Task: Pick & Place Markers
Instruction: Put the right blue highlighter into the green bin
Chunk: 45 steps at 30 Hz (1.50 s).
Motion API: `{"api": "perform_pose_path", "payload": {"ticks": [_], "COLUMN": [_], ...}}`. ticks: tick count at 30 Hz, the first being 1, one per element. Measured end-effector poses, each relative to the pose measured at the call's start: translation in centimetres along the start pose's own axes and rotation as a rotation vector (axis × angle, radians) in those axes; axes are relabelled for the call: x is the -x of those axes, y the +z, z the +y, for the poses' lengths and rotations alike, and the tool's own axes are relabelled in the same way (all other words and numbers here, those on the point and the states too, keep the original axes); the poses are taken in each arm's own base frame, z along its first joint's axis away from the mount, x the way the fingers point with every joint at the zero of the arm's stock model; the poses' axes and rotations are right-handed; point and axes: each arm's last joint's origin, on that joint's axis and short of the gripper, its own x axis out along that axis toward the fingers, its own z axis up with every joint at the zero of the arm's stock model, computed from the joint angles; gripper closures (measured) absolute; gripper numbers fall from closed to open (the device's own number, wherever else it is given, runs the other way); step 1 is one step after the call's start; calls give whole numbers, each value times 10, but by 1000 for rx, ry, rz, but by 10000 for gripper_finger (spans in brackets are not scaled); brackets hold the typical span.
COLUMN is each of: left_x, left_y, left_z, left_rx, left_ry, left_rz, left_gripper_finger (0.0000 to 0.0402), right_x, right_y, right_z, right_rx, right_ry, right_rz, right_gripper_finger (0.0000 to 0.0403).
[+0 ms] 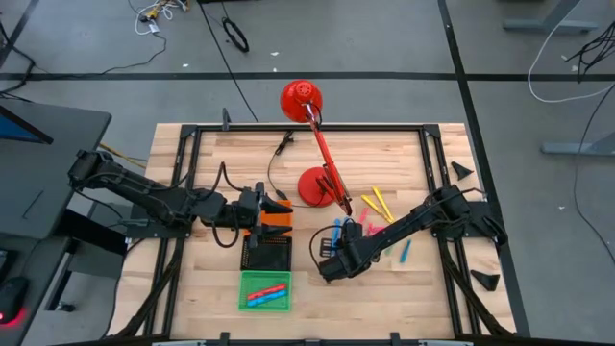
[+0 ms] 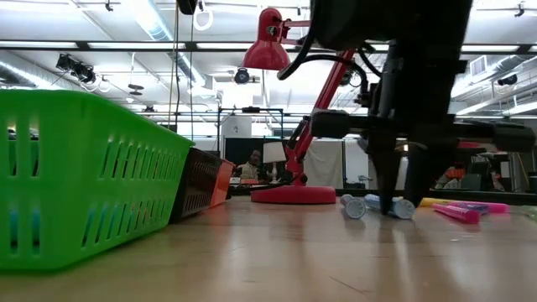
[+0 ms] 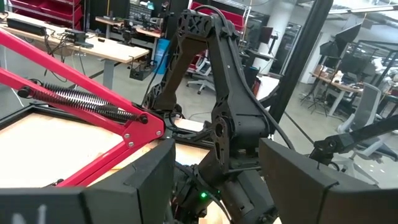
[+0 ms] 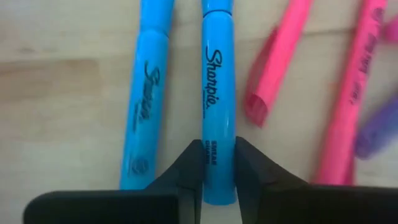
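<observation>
Right gripper [image 4: 219,163] is lowered over the loose markers at centre right of the overhead frame, fingers clenched on one blue marker [image 4: 219,93] that lies flat on the wooden table [image 1: 404,288]. In the right wrist view the two dark fingertips [image 4: 189,163] press against both sides of the marker barrel, which carries black "Sharpie" lettering. A second blue marker [image 4: 146,93] lies parallel just beside it, not touching the fingers. Two pink markers [image 4: 277,56] lie on the other side, one near and tilted, one farther off along the frame's right edge.

In the low view the right gripper [image 2: 388,197] stands vertical, tips down at the blue markers [image 2: 354,206], with pink markers [image 2: 457,213] at lower right of the frame.

Overhead, yellow markers [image 1: 377,204] lie above and right of the right gripper [image 1: 338,252]. The green tray [image 1: 265,291] at bottom centre holds blue and red markers [image 1: 267,292]. The black tray [image 1: 266,255] sits above it, the orange tray [image 1: 276,220] above that.

Left gripper [image 1: 272,208] hovers at the orange tray, left of the red lamp base [image 1: 315,185]; its fingers [image 3: 149,180] are spread apart, holding nothing.
</observation>
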Motion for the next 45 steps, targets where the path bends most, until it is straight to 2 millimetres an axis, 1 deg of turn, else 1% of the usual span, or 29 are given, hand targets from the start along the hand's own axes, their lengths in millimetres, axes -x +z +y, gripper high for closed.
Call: {"api": "perform_pose_path", "payload": {"ticks": [4, 7, 15, 22, 28, 36, 41, 45], "left_x": [0, 0, 0, 0, 0, 0, 0, 0], "left_y": [0, 0, 0, 0, 0, 0, 0, 0], "left_z": [-1, -1, -1, -1, -1, -1, -1, -1], "left_rx": [2, 2, -5, -5, -5, -4, 1, 3], "left_ry": [-19, -21, -21, -20, -20, -20, -20, -20], "left_rz": [6, 6, 5, 5, 5, 4, 4, 3], "left_gripper_finger": [165, 165, 165, 165, 165, 165, 165, 165], "right_x": [8, 18, 50, 71, 83, 88, 91, 99], "right_y": [-4, -7, -22, -28, -30, -32, -34, -33], "right_z": [-10, -17, -37, -47, -44, -32, -27, -24], "right_rx": [-15, 20, 119, 207, 293, 486, 616, 758], "right_ry": [-49, -74, 0, 50, 154, 301, 399, 497], "right_rz": [31, 77, 132, 205, 267, 294, 257, 225], "right_gripper_finger": [344, 345, 345, 345, 346, 346, 346, 346]}}
